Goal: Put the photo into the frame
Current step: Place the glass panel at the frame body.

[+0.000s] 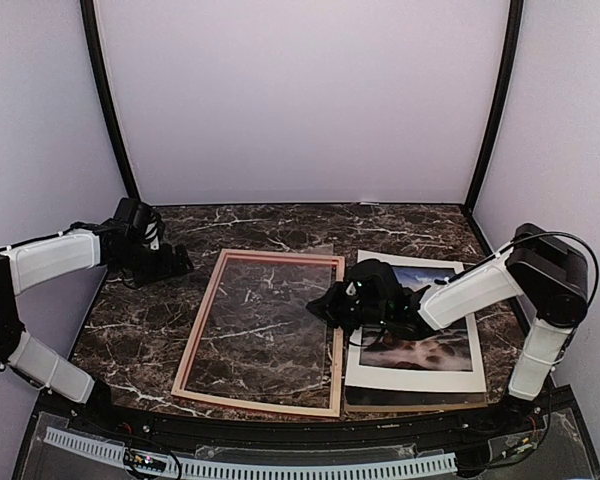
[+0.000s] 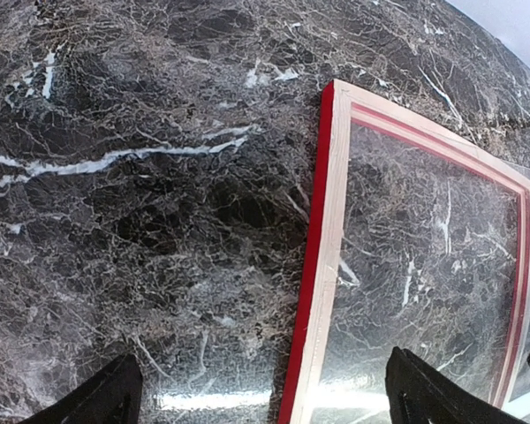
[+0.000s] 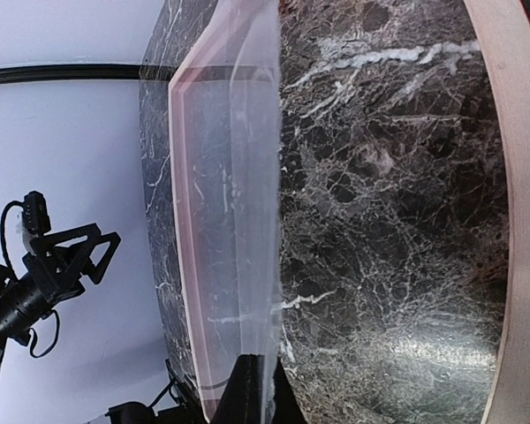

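Tabletop (image 1: 260, 225) bears frame (image 1: 201, 320); right hand (image 1: 320, 308) grips clear sheet (image 3: 234, 203).

The left arm (image 1: 50, 258) is bent at the elbow, forearm running right from the shoulder, wrist pitched down. The left gripper (image 1: 172, 262) is wide open and holds nothing. Its two dark fingertips (image 2: 106, 397) sit far apart at the bottom corners of the left wrist view. The right arm (image 1: 480, 285) is folded at the far right, forearm stretched low to the left. The right gripper (image 1: 328, 305) is closed, pinching the edge of a clear sheet (image 3: 230, 177) and holding that edge tilted up.
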### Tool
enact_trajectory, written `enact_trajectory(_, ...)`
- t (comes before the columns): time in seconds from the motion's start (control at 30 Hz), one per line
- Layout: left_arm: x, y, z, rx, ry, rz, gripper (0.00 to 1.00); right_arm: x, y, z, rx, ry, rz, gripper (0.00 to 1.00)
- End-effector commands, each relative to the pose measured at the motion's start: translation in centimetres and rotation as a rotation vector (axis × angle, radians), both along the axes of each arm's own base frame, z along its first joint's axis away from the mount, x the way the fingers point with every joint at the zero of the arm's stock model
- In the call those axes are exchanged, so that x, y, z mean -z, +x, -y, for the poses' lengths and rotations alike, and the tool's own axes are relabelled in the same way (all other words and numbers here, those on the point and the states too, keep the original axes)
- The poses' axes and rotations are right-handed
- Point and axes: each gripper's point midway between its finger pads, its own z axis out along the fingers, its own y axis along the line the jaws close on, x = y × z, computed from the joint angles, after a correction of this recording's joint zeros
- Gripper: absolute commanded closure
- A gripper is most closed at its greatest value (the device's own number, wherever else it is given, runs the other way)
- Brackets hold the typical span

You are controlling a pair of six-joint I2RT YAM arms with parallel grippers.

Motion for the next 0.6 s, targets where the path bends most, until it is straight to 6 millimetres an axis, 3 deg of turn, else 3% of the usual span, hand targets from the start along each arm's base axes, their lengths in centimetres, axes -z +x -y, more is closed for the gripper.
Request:
enact_trajectory(0.0, 1.0, -0.4, 0.7, 0.009, -0.013, -0.017, 0.01, -1.3, 0.3, 0.3, 0.049, 0.024, 0.039, 1.00)
enact_trajectory(0.57, 1.4, -0.6, 1.6, 0.034, -0.031, -0.022, 0.02, -0.2, -0.2, 1.1, 0.053, -0.048, 0.033, 1.00)
